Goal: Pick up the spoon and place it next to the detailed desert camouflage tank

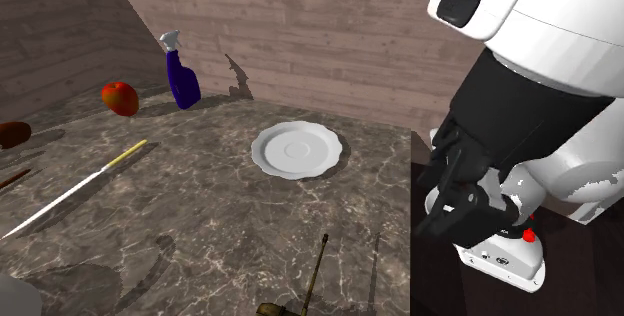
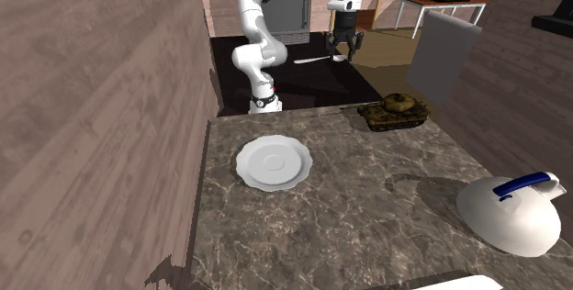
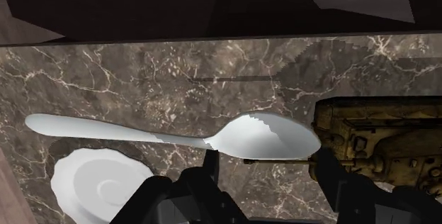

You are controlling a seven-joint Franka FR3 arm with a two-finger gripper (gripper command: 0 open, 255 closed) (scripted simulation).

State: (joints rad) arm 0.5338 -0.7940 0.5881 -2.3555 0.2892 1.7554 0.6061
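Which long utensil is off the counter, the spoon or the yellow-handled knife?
The pale spoon: it is clasped in the black gripper and raised in the air, while the yellow-handled knife lies flat on the marble counter.

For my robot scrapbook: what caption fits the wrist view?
The jaws clasp the spoon; tank, plate and marbled table lie beyond.

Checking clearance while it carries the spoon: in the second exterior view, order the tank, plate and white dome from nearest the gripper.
1. Tank, far edge of the table, closest to the gripper.
2. Plate, mid-table, toward the view's left.
3. White dome, view's lower right.
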